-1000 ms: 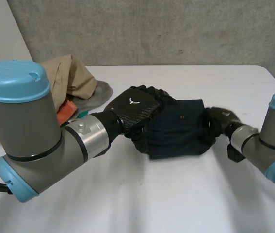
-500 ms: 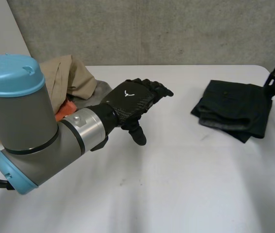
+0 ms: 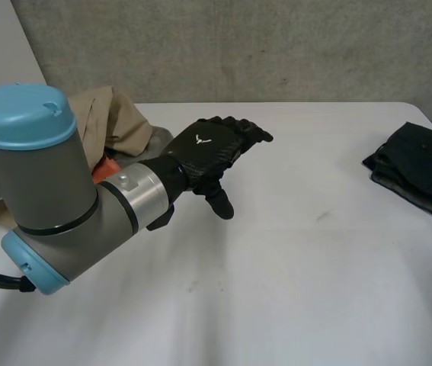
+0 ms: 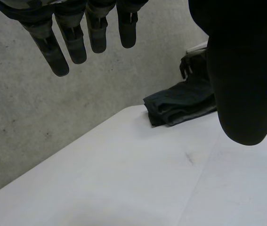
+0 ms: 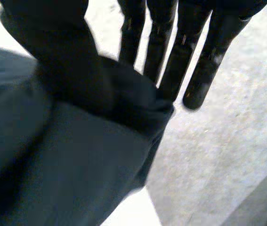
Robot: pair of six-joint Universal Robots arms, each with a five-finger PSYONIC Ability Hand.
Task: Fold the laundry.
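Note:
A dark folded garment (image 3: 417,168) lies at the table's far right edge. In the right wrist view that garment (image 5: 76,165) sits under my right hand (image 5: 190,52), its edge caught between the thumb and the straight fingers. My left hand (image 3: 208,156) hovers over the table's middle, open, palm down and holding nothing. In the left wrist view my left hand's fingers (image 4: 60,47) hang straight above the bare table, and the garment (image 4: 180,106) lies well beyond them.
A heap of laundry sits at the back left: a tan garment (image 3: 109,126), a grey one (image 3: 155,149) and something orange (image 3: 103,174). The white table (image 3: 276,267) stretches bare between my left hand and the dark garment. A concrete wall stands behind.
The dark garment has been drawn from the table's middle to its far right edge by my right hand. My left hand came off it and stays hovering in the middle.

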